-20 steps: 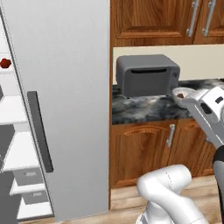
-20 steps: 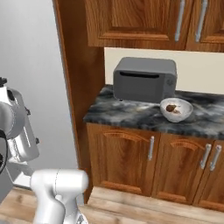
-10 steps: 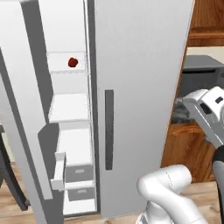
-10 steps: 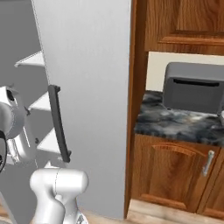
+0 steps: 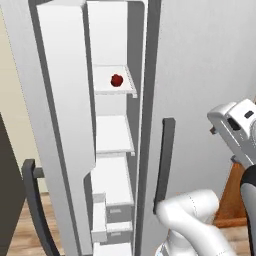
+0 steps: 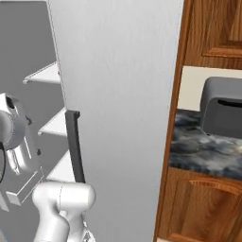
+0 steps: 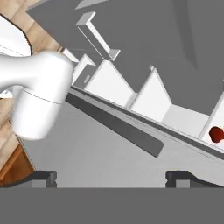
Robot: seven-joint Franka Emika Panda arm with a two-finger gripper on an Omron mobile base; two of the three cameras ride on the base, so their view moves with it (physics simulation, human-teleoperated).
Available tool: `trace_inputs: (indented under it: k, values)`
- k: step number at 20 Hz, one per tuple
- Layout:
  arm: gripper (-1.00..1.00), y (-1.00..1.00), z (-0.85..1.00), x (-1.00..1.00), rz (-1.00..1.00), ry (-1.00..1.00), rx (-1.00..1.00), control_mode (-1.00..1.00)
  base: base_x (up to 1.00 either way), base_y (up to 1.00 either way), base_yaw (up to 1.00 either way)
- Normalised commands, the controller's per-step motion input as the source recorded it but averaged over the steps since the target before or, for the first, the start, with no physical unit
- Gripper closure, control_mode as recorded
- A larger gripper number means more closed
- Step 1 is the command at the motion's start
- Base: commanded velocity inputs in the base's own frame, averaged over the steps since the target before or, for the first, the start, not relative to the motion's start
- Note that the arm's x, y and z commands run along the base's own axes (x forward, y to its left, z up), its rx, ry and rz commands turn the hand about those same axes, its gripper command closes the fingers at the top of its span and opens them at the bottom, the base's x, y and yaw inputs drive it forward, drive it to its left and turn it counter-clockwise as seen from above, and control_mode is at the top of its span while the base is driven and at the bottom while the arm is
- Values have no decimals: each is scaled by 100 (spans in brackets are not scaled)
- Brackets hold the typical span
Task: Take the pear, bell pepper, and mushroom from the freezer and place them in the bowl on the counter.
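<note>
Left base view sits close behind the arm, facing straight into the open freezer (image 5: 114,150). Right base view faces the fridge's closed door (image 6: 123,94) and counter (image 6: 208,151); hand view, rolled sideways, shares the freezer shelves

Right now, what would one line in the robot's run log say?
freezer: door open | bell pepper: on upper shelf | fingers: open, empty, away from pepper

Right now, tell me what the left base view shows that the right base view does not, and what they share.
Left base view alone: the bell pepper, small and red, on an upper shelf of the open freezer, with drawers lower down. Right base view alone: the counter with a grey microwave on it, and wooden cabinets. Both: the grey fridge door with its dark handle, and freezer shelves.
</note>
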Motion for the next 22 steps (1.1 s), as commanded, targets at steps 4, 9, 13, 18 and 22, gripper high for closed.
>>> trace_inputs:
  k: [4, 9, 13, 18, 22]
  values:
    - [-100, 0, 0, 0, 0, 0, 0, 100, 63, 63, 5]
    - [-100, 0, 0, 0, 0, 0, 0, 100, 64, 68, 10]
    - [-100, 0, 0, 0, 0, 0, 0, 100, 63, 24, 28]
    - [-100, 0, 0, 0, 0, 0, 0, 100, 55, 4, 27]
    - [-100, 4, 5, 29, 20, 0, 0, -100, 16, 2, 7]
